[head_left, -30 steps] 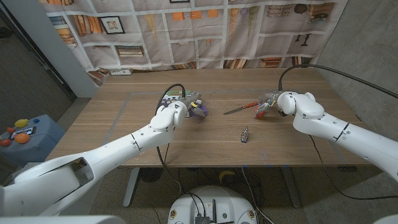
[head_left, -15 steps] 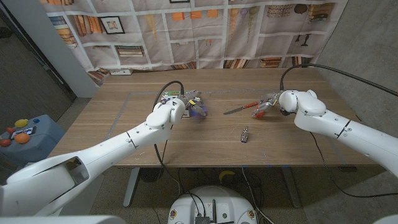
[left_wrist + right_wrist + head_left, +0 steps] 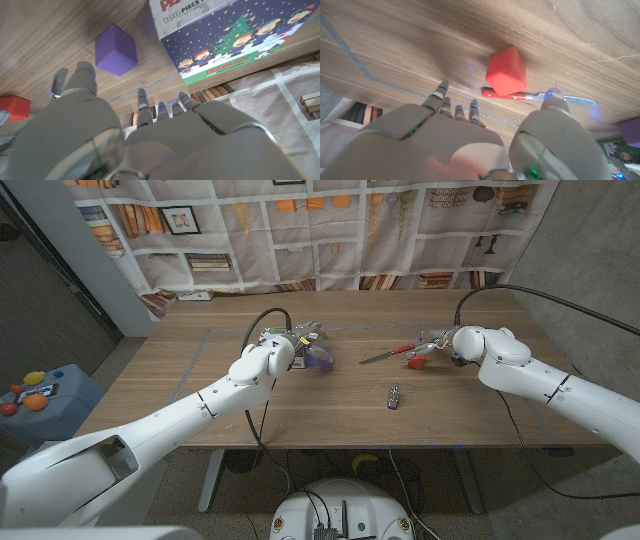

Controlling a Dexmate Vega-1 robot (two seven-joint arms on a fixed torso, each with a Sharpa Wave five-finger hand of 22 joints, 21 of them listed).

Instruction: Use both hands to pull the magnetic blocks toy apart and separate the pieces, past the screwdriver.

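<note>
— Two blocks lie apart on the table (image 3: 200, 380): where exactly?
— A purple block (image 3: 116, 50) sits left of centre, just in front of the left hand (image 3: 300, 345), beside a puzzle box (image 3: 225, 35). A red block (image 3: 506, 70) lies to the right, touching the screwdriver (image 3: 388, 354), near the right hand (image 3: 440, 345).
— Are the hands holding anything?
— No. Both have fingers spread, released, with each block free ahead of them.
— Anything else?
— One small metal piece (image 3: 393, 396) lies nearer the front edge.
</note>
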